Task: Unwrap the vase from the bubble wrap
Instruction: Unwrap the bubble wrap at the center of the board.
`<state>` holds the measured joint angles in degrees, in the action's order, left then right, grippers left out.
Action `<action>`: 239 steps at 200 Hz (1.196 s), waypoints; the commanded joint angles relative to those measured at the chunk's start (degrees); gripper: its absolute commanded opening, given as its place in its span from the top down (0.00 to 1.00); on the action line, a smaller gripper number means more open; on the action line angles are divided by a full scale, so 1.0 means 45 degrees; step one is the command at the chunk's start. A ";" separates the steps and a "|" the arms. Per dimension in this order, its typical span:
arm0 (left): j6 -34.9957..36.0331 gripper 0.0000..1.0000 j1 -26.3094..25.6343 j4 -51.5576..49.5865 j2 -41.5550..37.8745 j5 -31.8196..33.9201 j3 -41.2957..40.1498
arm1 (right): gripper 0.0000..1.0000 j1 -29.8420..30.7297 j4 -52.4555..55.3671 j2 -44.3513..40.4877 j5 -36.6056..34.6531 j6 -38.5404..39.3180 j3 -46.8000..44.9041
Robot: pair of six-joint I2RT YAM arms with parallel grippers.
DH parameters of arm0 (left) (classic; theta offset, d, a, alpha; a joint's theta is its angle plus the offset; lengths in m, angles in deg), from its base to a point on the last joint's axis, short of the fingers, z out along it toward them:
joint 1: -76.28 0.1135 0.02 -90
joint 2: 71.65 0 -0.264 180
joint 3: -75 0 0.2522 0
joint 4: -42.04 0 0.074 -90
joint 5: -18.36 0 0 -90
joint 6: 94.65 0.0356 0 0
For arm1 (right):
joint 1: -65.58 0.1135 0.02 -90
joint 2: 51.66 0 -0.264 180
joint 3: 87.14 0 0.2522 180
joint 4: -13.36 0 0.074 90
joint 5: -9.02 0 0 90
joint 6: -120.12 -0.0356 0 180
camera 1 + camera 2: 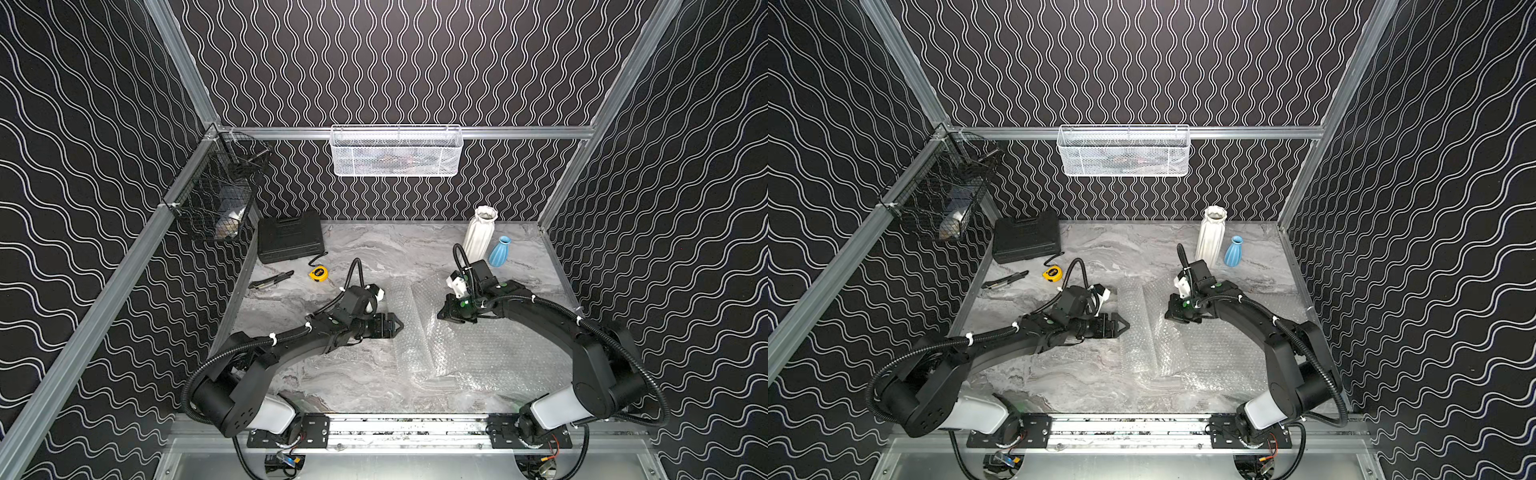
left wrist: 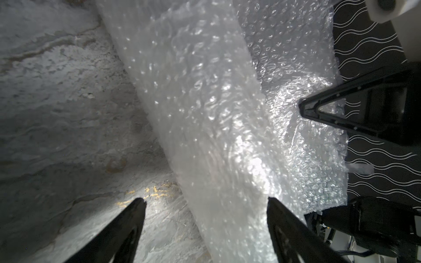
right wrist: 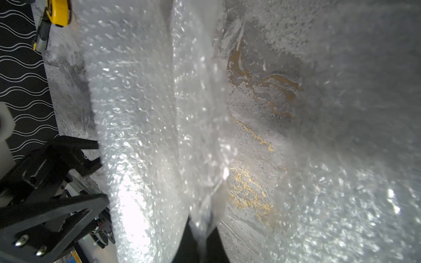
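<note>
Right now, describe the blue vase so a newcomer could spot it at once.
Look to the marble table's far right corner, where two vases stand together. The blue vase is the short, narrow-necked one, just right of the taller white ribbed vase.

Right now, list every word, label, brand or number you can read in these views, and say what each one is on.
No text is readable in any view.
The tape measure: a dark round label on its yellow face, too small to read.
The black case: no lettering can be made out on its lid.
</note>
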<state>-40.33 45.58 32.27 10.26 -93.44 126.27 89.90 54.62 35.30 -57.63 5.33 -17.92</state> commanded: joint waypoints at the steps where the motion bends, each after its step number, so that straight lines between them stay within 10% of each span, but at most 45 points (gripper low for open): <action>1: 0.0333 0.14 0.0025 0.0156 -0.0338 0.0100 -0.0065 | 1.00 0.0007 0.0482 -0.0311 -0.0185 0.0095 0.0194; 112: -0.0779 0.12 0.0510 0.2103 0.0188 -0.1171 -0.0681 | 1.00 0.0007 0.1119 -0.1430 -0.0351 0.0239 0.0546; 239: 0.0654 0.11 0.0806 -0.0979 -0.0593 0.0958 -0.0029 | 1.00 0.0007 0.1367 -0.2032 -0.0659 0.0315 0.0686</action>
<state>-39.50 48.86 29.97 8.29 -91.15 125.62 89.88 59.78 26.66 -59.88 5.76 -15.47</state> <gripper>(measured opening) 0.892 0.049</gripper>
